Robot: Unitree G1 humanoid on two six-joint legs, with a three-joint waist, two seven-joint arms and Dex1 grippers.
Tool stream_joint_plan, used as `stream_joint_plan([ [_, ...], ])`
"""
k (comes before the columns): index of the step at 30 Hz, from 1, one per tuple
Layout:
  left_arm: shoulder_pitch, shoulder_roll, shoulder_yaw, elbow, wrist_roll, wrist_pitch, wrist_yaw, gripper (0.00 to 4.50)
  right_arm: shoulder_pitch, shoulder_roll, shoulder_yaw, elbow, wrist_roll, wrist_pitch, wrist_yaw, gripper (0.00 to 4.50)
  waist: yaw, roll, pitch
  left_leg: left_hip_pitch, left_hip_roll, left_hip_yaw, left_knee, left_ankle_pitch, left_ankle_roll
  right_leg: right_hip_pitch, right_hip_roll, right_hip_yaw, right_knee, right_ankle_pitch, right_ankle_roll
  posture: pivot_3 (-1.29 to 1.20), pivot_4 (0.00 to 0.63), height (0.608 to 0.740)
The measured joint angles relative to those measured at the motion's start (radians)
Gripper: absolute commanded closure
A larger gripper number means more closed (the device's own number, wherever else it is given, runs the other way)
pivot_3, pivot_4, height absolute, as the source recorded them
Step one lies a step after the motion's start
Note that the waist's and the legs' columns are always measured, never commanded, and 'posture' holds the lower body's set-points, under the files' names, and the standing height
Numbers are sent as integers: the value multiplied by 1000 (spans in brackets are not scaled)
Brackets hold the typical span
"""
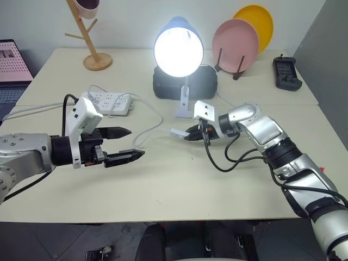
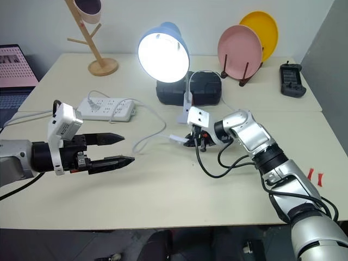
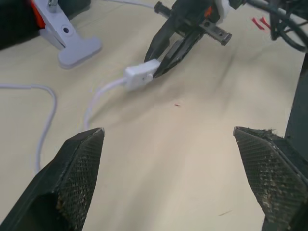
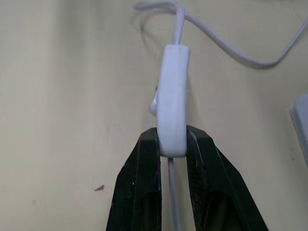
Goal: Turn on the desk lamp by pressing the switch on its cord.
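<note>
The worktop (image 1: 179, 185), pale beige, spreads across nearly the whole frame. On it at top centre, the desk lamp (image 1: 178, 48) is lit, bulb blazing white under its light-blue shade, the white clip base resting just in front of a dark box (image 1: 204, 81). Upper right, a pink plate (image 1: 235, 44) stands on a rack with a yellow plate (image 1: 256, 22) behind it, and a black remote (image 1: 286, 73) lies further right. Upper left, a wooden stand (image 1: 89, 38) rises near the back edge. Left of centre, a white power strip (image 1: 111, 103) lies flat.

Now the arms. Coming in from the left of the frame, the left gripper (image 1: 125, 143) hangs above the worktop, its two black fingers spread wide apart with nothing between them, well apart from the switch. From the right side, the right gripper (image 1: 191, 134) reaches in toward centre frame and is clamped on the switch (image 4: 172, 103), fingers pinching one end of the slim white body, just in front of the lamp's clip base. The cord (image 1: 149, 130) runs thin and white out of the switch and loops leftward across the worktop.
</note>
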Motion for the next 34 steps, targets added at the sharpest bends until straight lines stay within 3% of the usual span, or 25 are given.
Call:
stream_joint_plan([
  [5, -24, -7, -44, 45, 114, -49, -79, 32, 40, 7, 14, 32, -52, -84, 29, 4133, 0, 0, 0, 0, 0, 0, 0, 0, 0, 0, 0, 0, 1, 0, 0, 0, 150, 740],
  [6, -27, -15, -48, 53, 130, -50, -91, 0, 49, 7, 14, 44, -61, -97, 34, 3426, 0, 0, 0, 0, 0, 0, 1, 0, 0, 0, 0, 0, 1, 0, 0, 0, 150, 740],
  [14, -58, -52, -52, 77, 193, -52, -158, 0, 73, 6, -12, 26, -55, -60, 107, 1573, 0, 0, 0, 1, 0, 0, 3, 0, 0, 1, 0, 0, 3, 0, 0, 0, 150, 740],
  [20, -82, -58, -52, 88, 208, -41, -191, 0, 100, -82, -76, -162, 24, 60, 203, 45, 1, 0, 0, 0, 0, -1, 3, 0, 0, 1, 0, 0, 3, 0, 0, 0, 150, 740],
  [34, -133, -45, -48, 159, 304, -85, -310, 0, 230, -205, -294, -489, 203, 276, 154, 45, 5, 0, 0, 1, 0, 0, 5, 0, 0, 1, 0, 0, 4, 0, 0, 0, 150, 740],
])
